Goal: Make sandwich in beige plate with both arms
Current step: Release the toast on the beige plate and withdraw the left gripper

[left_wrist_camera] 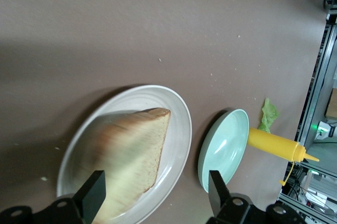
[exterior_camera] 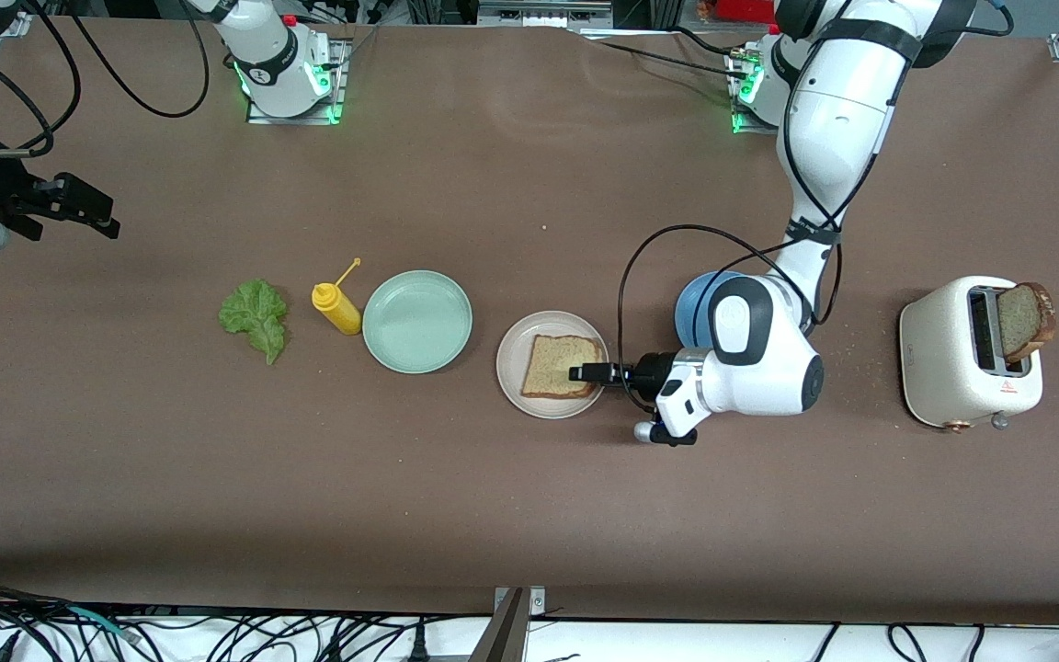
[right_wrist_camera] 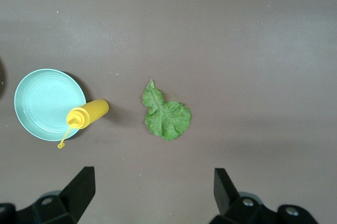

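Altogether two bread slices (exterior_camera: 562, 365), one lettuce leaf (exterior_camera: 256, 317), three plates; left pincer (exterior_camera: 585, 372) and right pincer (exterior_camera: 93, 207) both agape.

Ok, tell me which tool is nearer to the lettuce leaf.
Right. The right tool is up in the air toward the leaf's end of the table, open. The left tool is at the beige plate, over the bread slice.
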Action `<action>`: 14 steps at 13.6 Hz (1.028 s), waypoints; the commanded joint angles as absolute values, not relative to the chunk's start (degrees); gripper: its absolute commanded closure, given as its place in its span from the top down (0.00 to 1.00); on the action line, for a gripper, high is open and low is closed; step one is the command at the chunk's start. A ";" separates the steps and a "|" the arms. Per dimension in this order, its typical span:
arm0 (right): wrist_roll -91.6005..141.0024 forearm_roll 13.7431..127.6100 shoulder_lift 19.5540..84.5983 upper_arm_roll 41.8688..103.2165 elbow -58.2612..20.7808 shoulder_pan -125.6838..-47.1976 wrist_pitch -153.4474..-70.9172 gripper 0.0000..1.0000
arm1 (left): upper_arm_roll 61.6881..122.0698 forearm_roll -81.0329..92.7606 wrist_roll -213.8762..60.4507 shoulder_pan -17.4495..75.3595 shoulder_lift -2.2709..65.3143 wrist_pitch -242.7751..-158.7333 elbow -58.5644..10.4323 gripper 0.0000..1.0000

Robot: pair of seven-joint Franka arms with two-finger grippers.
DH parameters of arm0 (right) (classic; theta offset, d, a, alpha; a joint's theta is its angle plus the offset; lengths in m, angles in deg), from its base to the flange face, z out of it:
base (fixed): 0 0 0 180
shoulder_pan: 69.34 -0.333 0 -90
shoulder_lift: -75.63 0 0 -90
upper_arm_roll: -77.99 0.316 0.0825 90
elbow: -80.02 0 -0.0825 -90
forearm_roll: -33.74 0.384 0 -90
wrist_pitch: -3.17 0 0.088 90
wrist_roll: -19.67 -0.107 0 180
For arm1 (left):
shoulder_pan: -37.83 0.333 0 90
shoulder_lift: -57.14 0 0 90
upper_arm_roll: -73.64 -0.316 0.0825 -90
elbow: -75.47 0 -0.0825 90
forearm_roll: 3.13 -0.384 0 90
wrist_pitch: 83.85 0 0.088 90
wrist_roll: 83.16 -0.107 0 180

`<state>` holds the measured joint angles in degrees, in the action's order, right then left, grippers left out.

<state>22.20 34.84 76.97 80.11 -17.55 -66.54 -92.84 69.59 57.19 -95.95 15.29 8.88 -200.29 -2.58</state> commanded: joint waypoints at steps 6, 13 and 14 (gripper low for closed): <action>22.66 35.59 77.48 80.01 -17.81 -66.44 -92.45 1.00 | 63.63 58.23 -96.00 15.15 9.15 -200.13 -1.70 0.99; 38.94 37.07 73.88 79.75 -18.42 -66.27 -87.53 1.00 | 59.23 39.89 -88.27 15.42 12.66 -199.61 -1.78 0.99; 43.62 38.74 73.70 78.62 -19.12 -66.27 -88.05 1.00 | 58.79 36.89 -88.09 16.03 13.11 -199.26 -1.79 0.99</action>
<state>34.89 36.05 74.47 80.00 -18.55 -66.58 -88.14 59.37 42.40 -90.11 15.50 11.23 -200.30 -1.60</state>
